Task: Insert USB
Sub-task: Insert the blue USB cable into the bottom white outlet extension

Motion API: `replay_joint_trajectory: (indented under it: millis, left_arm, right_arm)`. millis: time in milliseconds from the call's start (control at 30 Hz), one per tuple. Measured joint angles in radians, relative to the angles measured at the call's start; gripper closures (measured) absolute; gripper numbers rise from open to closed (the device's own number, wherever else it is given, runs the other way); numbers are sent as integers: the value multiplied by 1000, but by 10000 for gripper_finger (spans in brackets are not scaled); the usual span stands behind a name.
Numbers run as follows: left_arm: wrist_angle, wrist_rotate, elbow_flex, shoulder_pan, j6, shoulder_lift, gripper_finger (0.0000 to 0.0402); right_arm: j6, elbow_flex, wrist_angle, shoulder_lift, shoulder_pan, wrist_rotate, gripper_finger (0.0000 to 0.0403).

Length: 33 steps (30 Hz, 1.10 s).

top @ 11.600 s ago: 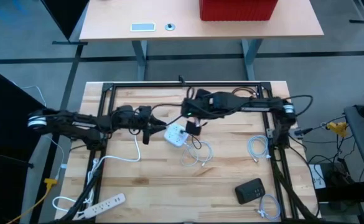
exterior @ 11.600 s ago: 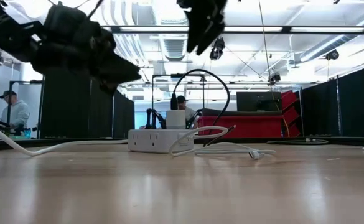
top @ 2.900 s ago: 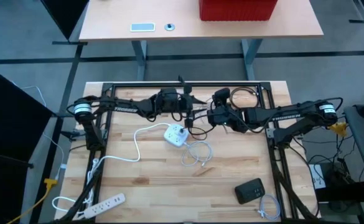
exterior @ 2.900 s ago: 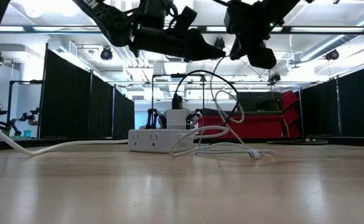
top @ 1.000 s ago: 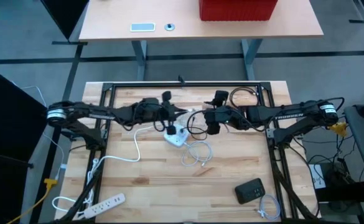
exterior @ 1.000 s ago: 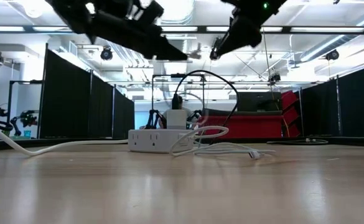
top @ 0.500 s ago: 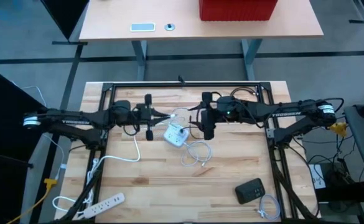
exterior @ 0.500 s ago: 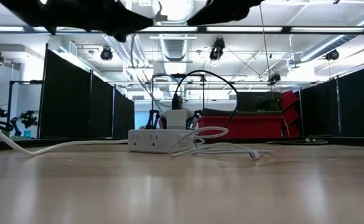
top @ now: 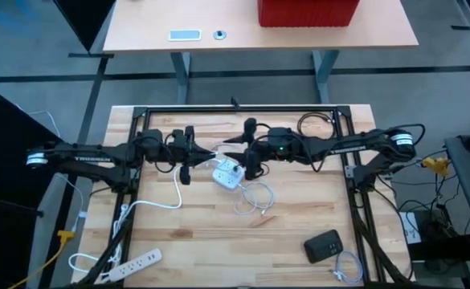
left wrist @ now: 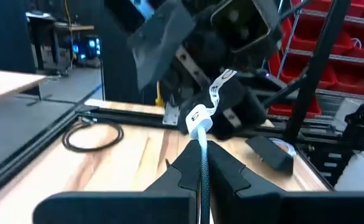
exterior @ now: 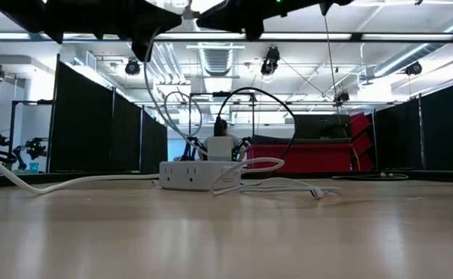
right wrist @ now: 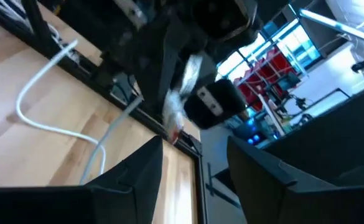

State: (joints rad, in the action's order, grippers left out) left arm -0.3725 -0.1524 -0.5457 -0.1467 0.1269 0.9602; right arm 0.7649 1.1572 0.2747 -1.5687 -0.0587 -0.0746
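Observation:
A white USB cable [exterior: 155, 85] is held up over the table's middle by my left gripper [top: 202, 151], which is shut on it and points level toward the table's right. The cable's plug end [left wrist: 200, 118], with a paper tag, sticks out past the fingers. My right gripper [top: 236, 148] faces it from the right, open, with the plug [right wrist: 178, 102] just ahead of its fingers and not touched. Below them a white power block [top: 228, 172] rests on the table with a black cord plugged in. My left gripper pinches the white cable just behind its plug end [left wrist: 202, 135] between its two fingers. The fingers are level, come from the table's left and lie along the cable. The plug sticks out beyond them, clear of the table; the rest of the cable hangs slack below.
Loose white cables [top: 255, 199] lie by the power block. A black device [top: 323, 245] and a coiled cable [top: 347, 269] lie at the near right, a white power strip [top: 134, 261] at the near left. A black frame [top: 235, 110] borders the table.
My left gripper has risen with the cable end and rolled about its own line. My right gripper has moved leftward, turning to face the plug.

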Motion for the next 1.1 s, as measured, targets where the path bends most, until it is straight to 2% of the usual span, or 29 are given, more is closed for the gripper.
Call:
replay_joint_trajectory:
  millis: [200,467,700,867,1000,1100]
  left_arm:
    - [1,-3,2,0,0,-5,401]
    - [-6,-6,2,0,-9,-2,401]
    - [-13,-6,2,0,-4,2,401]
    - [-28,-5,2,0,-9,2,398]
    - [-24,-2,2,0,-147,-8,379]
    - [-18,38,-4,1,-284,-20,355]
  right_arm:
    - [-59,5,0,0,0,76,267]
    - [-92,5,-3,-6,0,83,309]
    - [-122,14,-1,-6,0,83,391]
    - [-248,33,-14,-6,-1,84,398]
    - [-382,64,-89,5,-3,87,400]
    - [-489,103,-193,16,-7,104,401]
